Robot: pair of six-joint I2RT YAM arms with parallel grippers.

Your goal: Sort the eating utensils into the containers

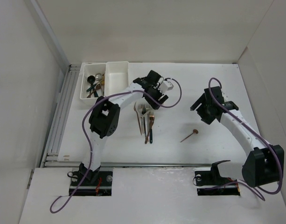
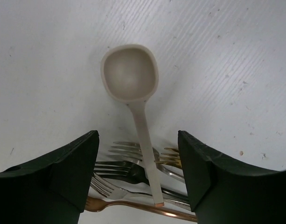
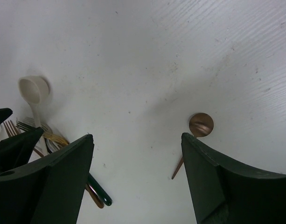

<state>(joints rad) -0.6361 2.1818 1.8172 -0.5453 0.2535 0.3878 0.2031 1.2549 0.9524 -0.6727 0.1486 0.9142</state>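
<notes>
My left gripper (image 2: 137, 140) is partly open, empty, over the white spoon (image 2: 129, 74) crossing the forks (image 2: 122, 169); closing might snag a fork too.

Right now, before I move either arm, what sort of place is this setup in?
Probably a robot test cell in a lab, not a kitchen: a white table boxed in by plain white panels, an aluminium rail frame along its left edge, and forks staged near two white bins.
</notes>
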